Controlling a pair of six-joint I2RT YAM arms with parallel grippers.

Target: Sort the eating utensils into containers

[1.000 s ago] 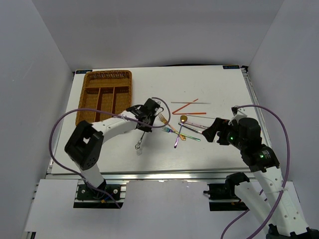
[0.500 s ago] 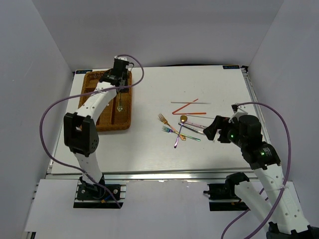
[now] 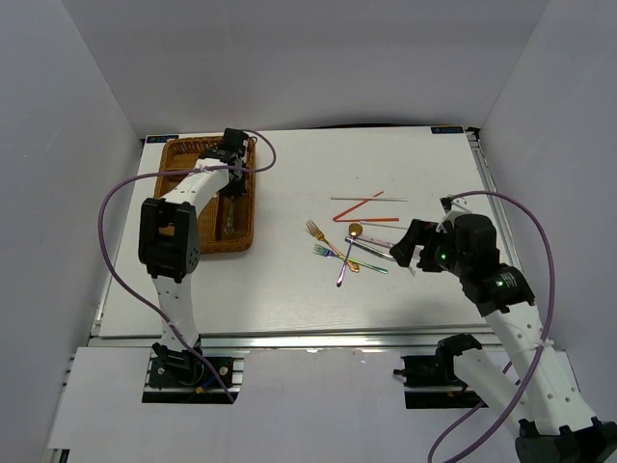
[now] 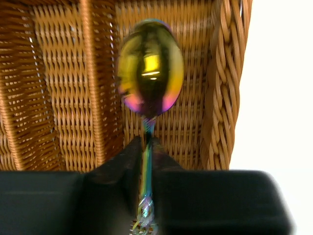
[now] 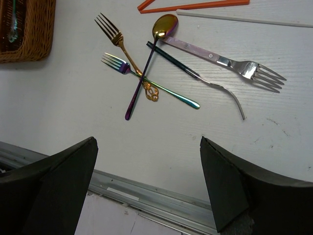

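My left gripper (image 4: 146,143) is starting to open around the handle of an iridescent purple-gold spoon (image 4: 150,68), held over the right long slot of the brown wicker tray (image 4: 222,88). In the top view that gripper (image 3: 232,164) is at the tray's far right part (image 3: 169,178). My right gripper (image 5: 147,142) is open and empty, above the table just right of the loose pile (image 3: 410,253). The pile holds a gold fork (image 5: 117,41), a rainbow fork (image 5: 146,85), a gold-bowled purple spoon (image 5: 164,27) and a silver fork (image 5: 230,61). Red chopsticks (image 3: 362,205) and a white chopstick (image 3: 371,200) lie beyond.
The tray's near right corner shows in the right wrist view (image 5: 29,44). The table's metal front rail (image 5: 146,196) runs just below the right gripper. White walls enclose the table on three sides.
The left arm has carried the spoon from the table's middle to the tray, then shifted a little nearer over the right slot. The right gripper has barely moved.
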